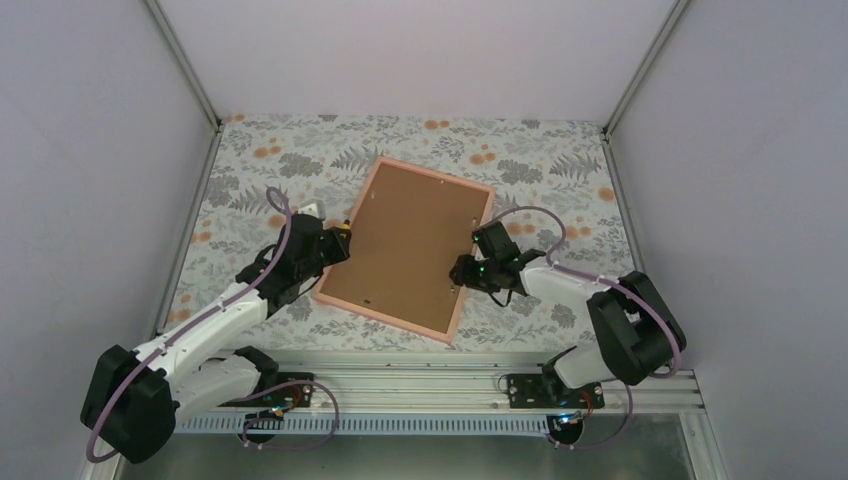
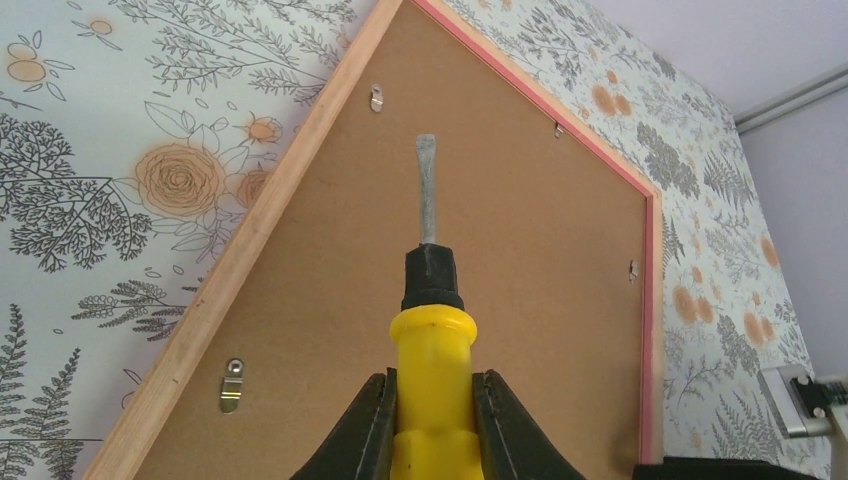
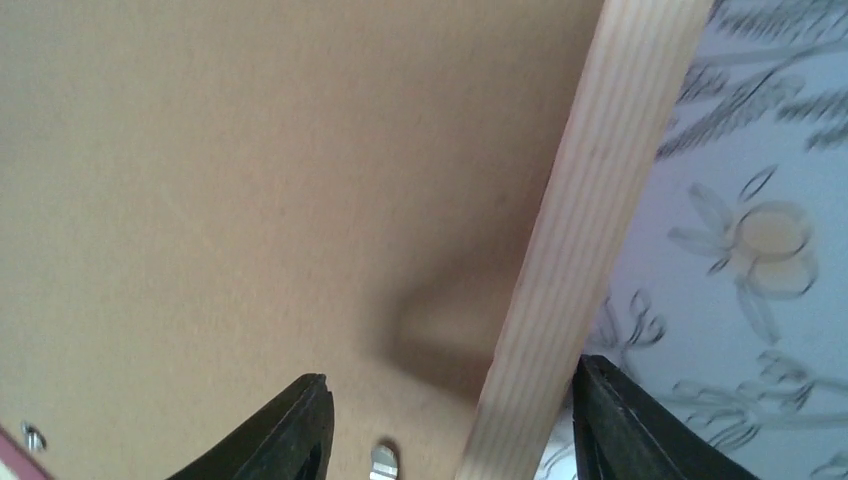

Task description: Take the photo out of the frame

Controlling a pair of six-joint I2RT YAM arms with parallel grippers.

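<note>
The tabletop [image 1: 300, 150], covered in a pale print of grey ferns and orange flowers, is boxed in by plain lilac-grey walls [image 1: 90, 150] on its left, far and right sides, with a metal rail [image 1: 420, 385] along its near edge. At its middle the frame [image 1: 438, 172] lies face down and askew, its brown backing [image 1: 405, 245] up under small metal tabs [image 2: 231, 385], so the photo is hidden beneath. The left fingers [image 2: 365, 430] are clamped on a yellow screwdriver [image 2: 432, 350] whose blade points across the backing, while the right fingers [image 3: 290, 425] are spread wide astride the frame's right edge.
</note>
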